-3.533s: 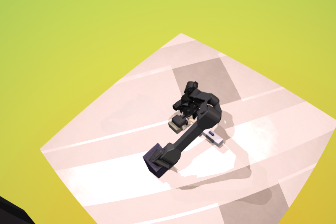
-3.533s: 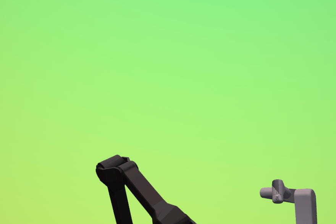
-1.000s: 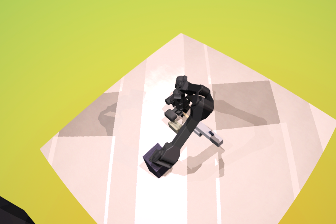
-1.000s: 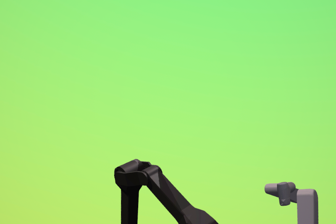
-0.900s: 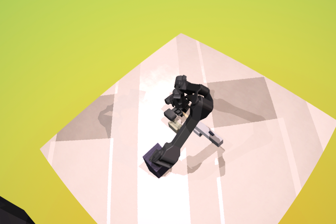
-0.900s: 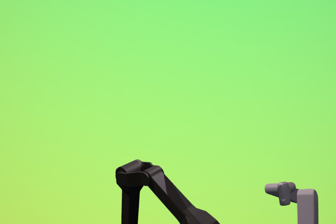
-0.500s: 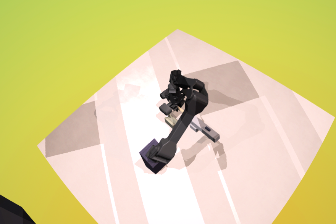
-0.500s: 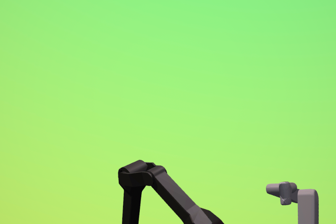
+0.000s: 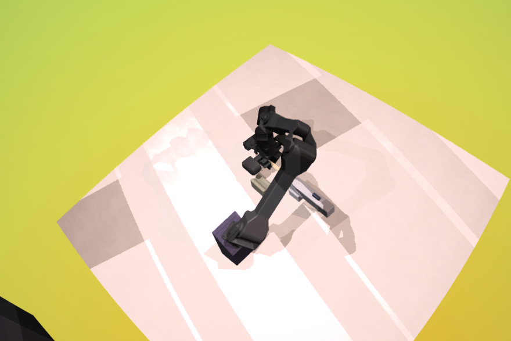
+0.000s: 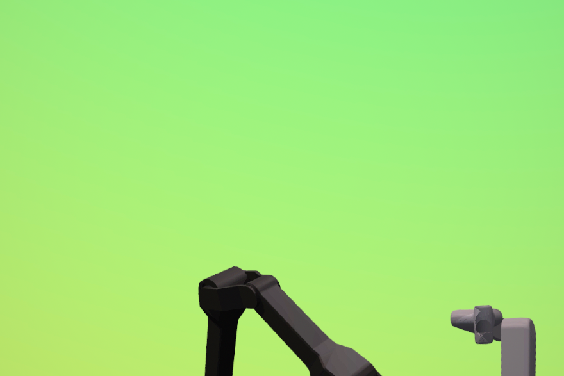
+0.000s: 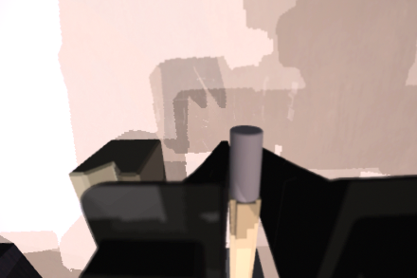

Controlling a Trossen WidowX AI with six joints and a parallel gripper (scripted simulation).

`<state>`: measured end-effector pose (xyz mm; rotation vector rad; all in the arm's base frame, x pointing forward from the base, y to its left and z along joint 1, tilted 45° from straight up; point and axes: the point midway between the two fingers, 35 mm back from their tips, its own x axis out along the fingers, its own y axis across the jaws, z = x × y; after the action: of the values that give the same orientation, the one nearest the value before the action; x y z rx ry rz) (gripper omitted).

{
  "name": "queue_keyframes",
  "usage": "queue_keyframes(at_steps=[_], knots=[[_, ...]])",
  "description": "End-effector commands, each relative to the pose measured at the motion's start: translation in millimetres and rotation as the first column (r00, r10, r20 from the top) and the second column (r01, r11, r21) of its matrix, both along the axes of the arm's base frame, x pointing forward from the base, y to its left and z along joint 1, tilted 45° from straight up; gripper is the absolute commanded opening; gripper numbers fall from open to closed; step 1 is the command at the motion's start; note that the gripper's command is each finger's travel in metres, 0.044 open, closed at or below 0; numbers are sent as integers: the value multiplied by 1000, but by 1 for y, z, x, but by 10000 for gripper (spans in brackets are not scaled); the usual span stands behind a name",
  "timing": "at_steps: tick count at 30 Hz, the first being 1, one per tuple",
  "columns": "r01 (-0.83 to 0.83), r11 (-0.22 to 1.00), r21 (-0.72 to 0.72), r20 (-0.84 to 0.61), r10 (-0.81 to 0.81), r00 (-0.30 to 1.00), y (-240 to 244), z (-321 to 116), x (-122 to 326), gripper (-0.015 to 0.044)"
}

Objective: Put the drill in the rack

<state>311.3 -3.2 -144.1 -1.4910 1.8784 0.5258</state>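
The black six-joint arm (image 9: 272,198) (image 10: 291,317) stands on a dark purple block with wood grain (image 9: 220,231). From this base, in the top view, its long link goes up and to the right across the picture, then the arm bends strongly at the elbow and folds back to the left, to the wrist joints. The black gripper (image 9: 267,164) (image 11: 235,147) is nearly shut, and between its fingers it holds the drill, a slim piece with a grey cylinder end and a pale yellow body (image 9: 275,167) (image 11: 245,164). The drill is in the grip and outside the rack, a khaki grooved block (image 9: 258,185) (image 11: 125,157), which is on the pale pink desk (image 9: 392,205) (image 11: 109,60), near the gripper.

Only the top view shows the long light-grey housing (image 9: 326,206) with the small dark-blue key (image 9: 316,196) on its upper face; how deep the key is pressed, one cannot tell. The wrist view shows clearly the round grey end of the drill, while from the top just a small pale part of it can be seen. The exterior view gives the raised elbow from the side, and also a grey post with a rounded head (image 10: 518,346) at the right.
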Motion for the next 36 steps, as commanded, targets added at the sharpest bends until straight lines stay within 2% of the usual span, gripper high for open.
queue_keyframes(at_steps=[1,36], knots=[[3,1000,3,4,-3,1000,2,2,1,0],[3,1000,4,4,-3,1000,14,16,2,0]])
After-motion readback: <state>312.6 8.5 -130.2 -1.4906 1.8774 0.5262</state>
